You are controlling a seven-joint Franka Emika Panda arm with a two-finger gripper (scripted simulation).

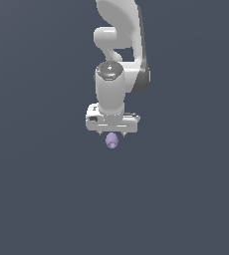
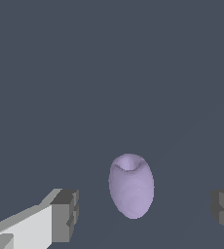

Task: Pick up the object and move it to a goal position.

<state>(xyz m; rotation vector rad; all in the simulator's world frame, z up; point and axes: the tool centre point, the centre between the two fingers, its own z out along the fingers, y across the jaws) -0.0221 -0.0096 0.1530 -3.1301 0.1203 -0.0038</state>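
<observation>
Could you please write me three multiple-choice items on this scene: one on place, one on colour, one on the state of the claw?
1. Where is the object in the wrist view?
A. Between the two fingers, touching neither
B. Pinched by both fingers
C. Outside the fingers

2. What colour is the object?
A. Red
B. Pale purple
C. Green

3. How is the claw?
A. Shut on the object
B. Shut and empty
C. Open

Answers:
1. A: the object sits in the gap, clear of each finger.
2. B: it is lavender in both views.
3. C: the claw has its fingers wide apart.
</observation>
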